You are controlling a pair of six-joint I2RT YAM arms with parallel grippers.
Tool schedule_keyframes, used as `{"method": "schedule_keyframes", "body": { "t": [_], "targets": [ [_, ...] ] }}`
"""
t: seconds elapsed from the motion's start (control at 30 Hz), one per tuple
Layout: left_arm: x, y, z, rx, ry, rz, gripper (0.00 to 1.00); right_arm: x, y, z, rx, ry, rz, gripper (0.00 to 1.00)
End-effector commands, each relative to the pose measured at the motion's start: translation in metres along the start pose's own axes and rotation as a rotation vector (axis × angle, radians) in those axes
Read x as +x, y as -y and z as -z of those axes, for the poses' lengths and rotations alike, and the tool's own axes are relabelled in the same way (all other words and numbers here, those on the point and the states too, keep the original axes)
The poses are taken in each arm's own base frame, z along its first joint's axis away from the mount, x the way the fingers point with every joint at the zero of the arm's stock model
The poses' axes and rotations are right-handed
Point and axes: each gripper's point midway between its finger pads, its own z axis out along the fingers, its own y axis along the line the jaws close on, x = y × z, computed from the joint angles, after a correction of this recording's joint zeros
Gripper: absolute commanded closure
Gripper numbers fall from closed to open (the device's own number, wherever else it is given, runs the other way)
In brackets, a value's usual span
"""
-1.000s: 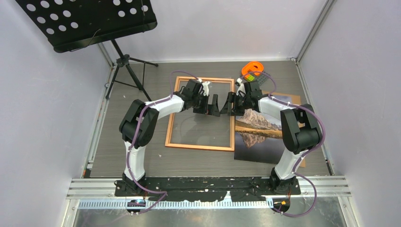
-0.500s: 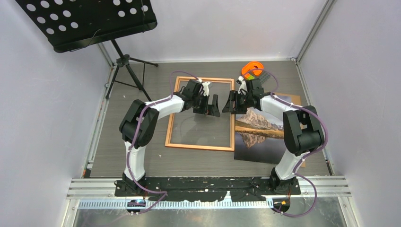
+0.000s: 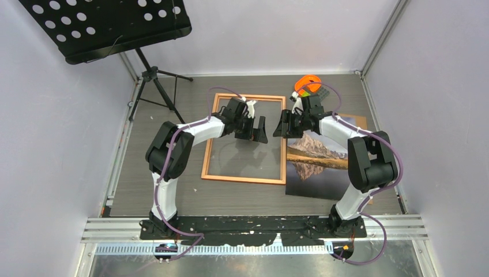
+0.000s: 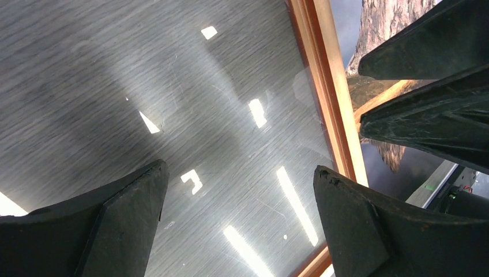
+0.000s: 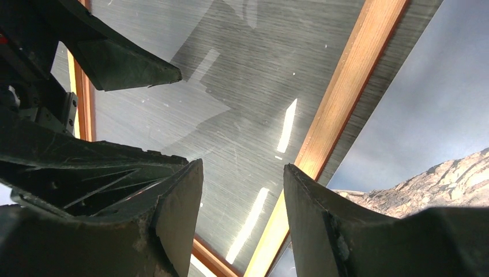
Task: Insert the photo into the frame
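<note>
The frame (image 3: 210,138) lies flat in the middle of the table, a thin orange-brown border round glass. The photo (image 3: 314,164), a mountain mirrored in a lake, lies face up just right of it. My left gripper (image 3: 259,129) is open and empty above the frame's glass (image 4: 219,115), near the right rail (image 4: 328,92). My right gripper (image 3: 281,126) is open and empty above the frame's right rail (image 5: 340,109), facing the left gripper. The photo's edge shows in the left wrist view (image 4: 380,34) and in the right wrist view (image 5: 432,115).
A brown backing board (image 3: 358,121) lies under the photo's far right corner. An orange and green object (image 3: 306,85) sits behind the right gripper. A black music stand (image 3: 106,26) on a tripod (image 3: 154,81) stands at the back left. Grey walls enclose the table.
My right gripper has drawn back a little to the right and away from the left gripper, widening the gap between them. The left arm, frame and photo have not moved.
</note>
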Motion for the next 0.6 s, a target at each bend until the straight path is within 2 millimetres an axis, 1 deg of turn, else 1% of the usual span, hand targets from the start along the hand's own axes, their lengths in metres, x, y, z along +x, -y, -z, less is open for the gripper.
{"method": "schedule_keyframes", "body": {
  "t": [0.0, 0.33, 0.47, 0.57],
  "targets": [
    [0.0, -0.006, -0.003, -0.015, 0.011, -0.012, 0.01, -0.028, -0.016, 0.02, -0.015, 0.09, 0.066, 0.4],
    [-0.009, -0.001, 0.006, -0.013, 0.036, -0.031, 0.01, -0.034, -0.018, 0.031, 0.0, 0.123, 0.123, 0.4],
    [-0.019, 0.006, 0.017, -0.013, 0.065, -0.051, 0.01, -0.039, -0.017, 0.039, 0.018, 0.154, 0.176, 0.4],
    [-0.028, 0.01, 0.028, -0.016, 0.09, -0.07, 0.01, -0.041, -0.012, 0.042, 0.048, 0.175, 0.211, 0.4]
  ]
}}
